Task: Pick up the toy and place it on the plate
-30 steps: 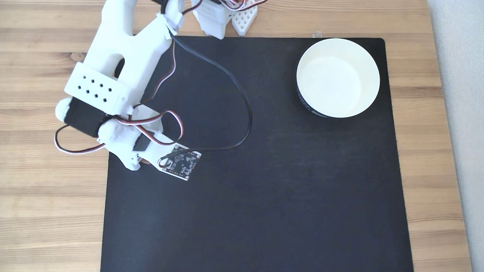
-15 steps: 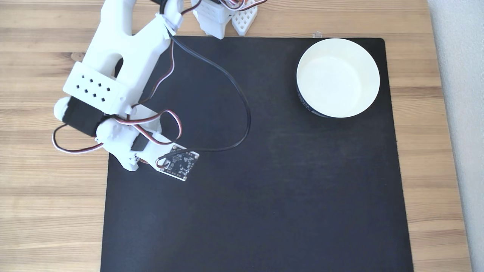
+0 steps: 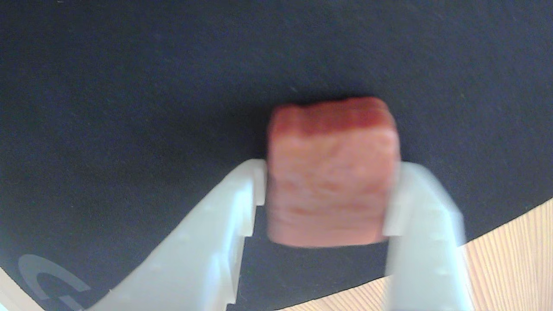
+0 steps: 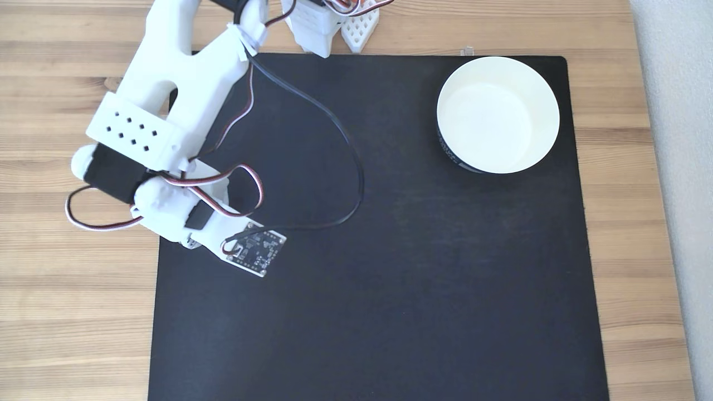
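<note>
Toy (image 3: 330, 172): reddish-brown block, sits between the two white fingers of the gripper (image 3: 324, 198), above the black mat (image 4: 390, 278). Gripper: pinching the toy, one finger against each side. Mat: the arm hangs near its left edge in the fixed view; the plate (image 4: 497, 114) rests at its far right corner, well apart, bare mat between.

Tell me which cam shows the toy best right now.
Wrist view. The toy sits large and central between the gripper's two white fingers, which press its sides over the black mat. In the fixed view the arm covers that spot, so I can't make the toy out there.
</note>
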`<act>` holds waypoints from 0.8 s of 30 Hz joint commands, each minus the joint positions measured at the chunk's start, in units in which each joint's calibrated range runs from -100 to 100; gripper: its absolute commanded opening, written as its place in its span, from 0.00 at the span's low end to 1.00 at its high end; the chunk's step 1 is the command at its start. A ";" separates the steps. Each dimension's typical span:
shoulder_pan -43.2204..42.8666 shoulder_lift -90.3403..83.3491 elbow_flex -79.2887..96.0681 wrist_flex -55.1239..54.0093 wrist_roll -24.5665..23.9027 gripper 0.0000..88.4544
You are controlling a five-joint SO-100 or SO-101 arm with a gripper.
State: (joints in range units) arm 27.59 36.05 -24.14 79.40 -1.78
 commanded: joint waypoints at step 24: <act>-8.06 -25.01 -9.89 -0.99 -2.24 0.03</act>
State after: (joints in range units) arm 22.85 20.40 -31.41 79.32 -2.55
